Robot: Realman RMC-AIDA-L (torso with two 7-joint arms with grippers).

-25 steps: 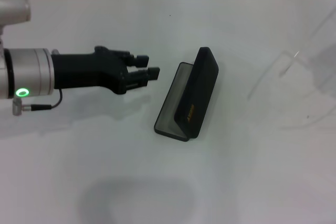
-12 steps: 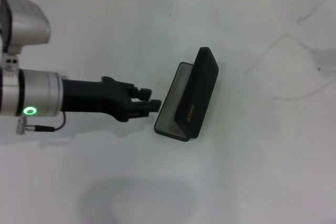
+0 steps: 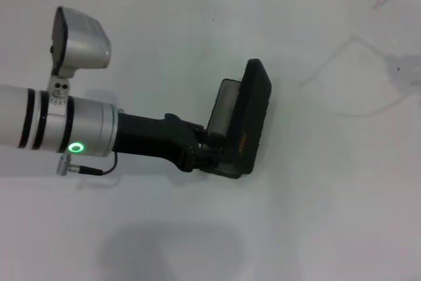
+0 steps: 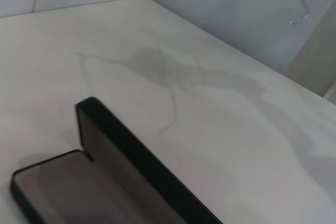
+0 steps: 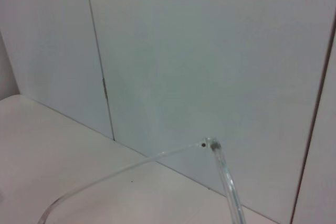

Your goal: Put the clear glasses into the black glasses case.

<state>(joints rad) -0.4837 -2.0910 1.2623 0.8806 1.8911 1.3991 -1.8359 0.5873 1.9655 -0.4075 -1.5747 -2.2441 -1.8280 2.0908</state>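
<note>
1. On the white counter (image 3: 316, 228), near its middle, the black glasses case (image 3: 245, 123) stands open, its grey-lined tray flat and its lid raised steeply on the side away from the left arm.
2. Small orange lettering shows on the lid in the head view; it is too small to read.
3. Reaching in from the robot's left, the left claw (image 3: 214, 154) sits at the near corner of the case's tray, its black fingers against or overlapping the tray edge.
4. The left claw stands part open, but whether it grips the tray edge cannot be told: the fingertips merge with the black case in the head view, and the left wrist view shows no fingers.
5. The left wrist view shows the case (image 4: 113, 182) close up, with grey lining visible inside the tray and the lid.
6. The clear glasses (image 3: 368, 77) show at the far right of the head view, well apart from the case, as faint transparent outlines.
7. The right wrist view shows a thin clear arm of the glasses (image 5: 220, 177) close to the camera, against a wall of pale panels.
8. The right claw itself is not seen in any view.
</note>
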